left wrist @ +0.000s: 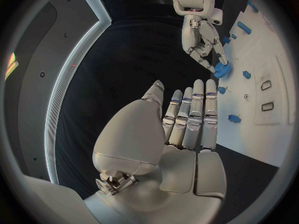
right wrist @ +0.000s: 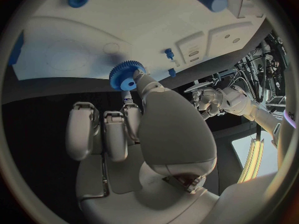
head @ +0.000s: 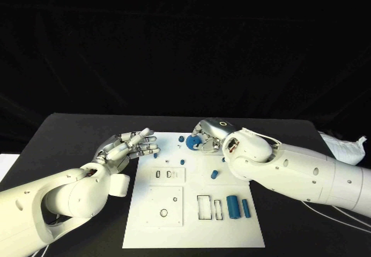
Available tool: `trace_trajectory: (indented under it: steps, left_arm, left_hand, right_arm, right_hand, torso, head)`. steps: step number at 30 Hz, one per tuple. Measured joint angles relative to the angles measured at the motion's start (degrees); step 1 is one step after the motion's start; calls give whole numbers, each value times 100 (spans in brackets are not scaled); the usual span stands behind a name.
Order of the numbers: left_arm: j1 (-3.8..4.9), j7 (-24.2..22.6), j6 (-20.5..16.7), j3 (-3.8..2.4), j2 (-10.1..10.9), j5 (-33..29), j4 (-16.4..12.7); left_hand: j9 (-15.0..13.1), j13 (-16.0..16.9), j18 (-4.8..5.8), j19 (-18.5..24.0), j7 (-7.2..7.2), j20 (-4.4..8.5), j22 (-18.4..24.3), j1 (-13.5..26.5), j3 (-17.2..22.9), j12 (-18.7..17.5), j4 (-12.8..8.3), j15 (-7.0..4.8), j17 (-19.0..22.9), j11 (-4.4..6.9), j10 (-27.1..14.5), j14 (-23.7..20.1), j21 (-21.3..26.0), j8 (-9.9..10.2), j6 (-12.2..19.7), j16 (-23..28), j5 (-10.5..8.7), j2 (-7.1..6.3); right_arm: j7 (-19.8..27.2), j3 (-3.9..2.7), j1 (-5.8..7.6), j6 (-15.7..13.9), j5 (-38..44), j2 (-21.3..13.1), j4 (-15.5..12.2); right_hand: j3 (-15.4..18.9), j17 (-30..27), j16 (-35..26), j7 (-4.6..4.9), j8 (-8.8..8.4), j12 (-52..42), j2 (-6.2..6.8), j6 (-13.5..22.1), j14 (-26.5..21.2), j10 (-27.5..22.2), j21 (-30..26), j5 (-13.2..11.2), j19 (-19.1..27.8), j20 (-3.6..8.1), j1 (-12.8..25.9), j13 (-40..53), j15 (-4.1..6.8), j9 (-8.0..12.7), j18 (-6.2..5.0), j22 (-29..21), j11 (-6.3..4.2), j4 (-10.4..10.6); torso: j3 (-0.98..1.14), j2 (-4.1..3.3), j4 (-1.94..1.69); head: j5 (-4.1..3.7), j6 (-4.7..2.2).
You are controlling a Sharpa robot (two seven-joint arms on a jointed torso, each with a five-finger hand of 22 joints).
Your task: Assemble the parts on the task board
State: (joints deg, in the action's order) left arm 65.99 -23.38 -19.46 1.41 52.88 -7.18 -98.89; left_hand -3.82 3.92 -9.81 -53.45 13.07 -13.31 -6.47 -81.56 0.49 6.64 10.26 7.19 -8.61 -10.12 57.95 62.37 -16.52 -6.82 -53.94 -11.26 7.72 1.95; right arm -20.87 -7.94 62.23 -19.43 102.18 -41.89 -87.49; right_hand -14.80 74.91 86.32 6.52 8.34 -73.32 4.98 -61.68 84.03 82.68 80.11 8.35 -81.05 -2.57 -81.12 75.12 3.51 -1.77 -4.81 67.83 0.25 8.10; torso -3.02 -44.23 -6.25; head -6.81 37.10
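One white task board (head: 147,225) on a black table (head: 69,134)

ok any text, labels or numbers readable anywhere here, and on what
None can be read.
Task board: bare white, cut-outs only, no print.
Blue gear pinched by the right hand: no marking.
Blue parts: plain.
Left hand: no label to be seen.
White bag at the table's right edge: any print too small to tell.
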Motion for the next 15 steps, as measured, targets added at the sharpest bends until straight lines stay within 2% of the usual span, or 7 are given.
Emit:
trace_trajectory:
  steps: [5,15]
  left_arm:
    - [0,1,3,0,-14,0,-2]
    - [0,3,8,0,-44,0,18]
  left_hand:
    - [0,0,0,0,0,0,0,0,0,0,0,0,0,0,0,0,0,0,0,0,0,0]
    - [0,0,0,0,0,0,0,0,0,0,0,0,-4,0,0,0,0,0,0,0,0,0]
  right_arm:
    - [-35,23,1,-51,62,251,73]
    - [-51,126,-2,-53,104,640,329]
  right_hand:
    - [-50,0,0,0,-39,-1,-23,0,0,-1,0,5,0,0,23,0,0,1,0,0,1,-16]
    - [-88,0,0,0,-97,38,-30,0,0,-1,0,31,0,0,30,-1,-1,5,-1,-1,2,-28]
  torso:
    - [0,0,-10]
    - [3,-4,-10]
  head:
    - [9,2]
    - [37,27]
